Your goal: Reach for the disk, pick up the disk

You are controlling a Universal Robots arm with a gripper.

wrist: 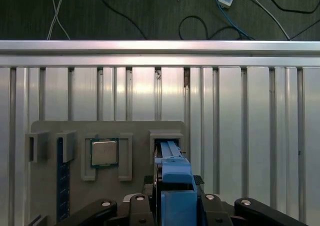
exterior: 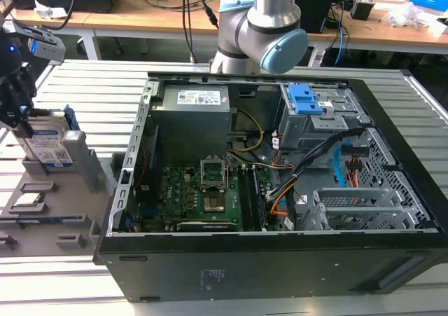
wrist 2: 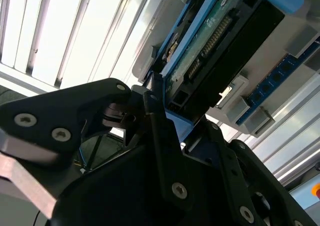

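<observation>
Okay, from my console the gripper (exterior: 19, 111) sat at the exterior view's left, well apart from the open computer case (exterior: 280, 274), and it was right on the disk (exterior: 50, 146). The drive stood upright on its edge in a slot of the gray fixture tray (exterior: 42, 211), beside the case. In the first wrist view the black fingers (wrist: 207, 201) hugged the blue bracket from both sides with no gap I could make out, so I read the jaws as clenched on the drive. It did not look lifted out of the slot yet. The look of it: a flat silver rectangle, a white-and-blue label on the broad face toward the exterior camera, and blue plastic rails along the edges. The second wrist view showed the other face, a green circuit board (wrist 2: 200, 45) with a dark connector strip. My judgement was that it would feel rigid and dense for its size, smooth enough on the metal to slip, and unforgiving of a knock. I'd want the hold high on the bracket, squeezing across the thickness, clear of the board and the connector. A square processor chip (wrist: 104, 152) lay in its own pocket just beside the slot, untouched.
</observation>
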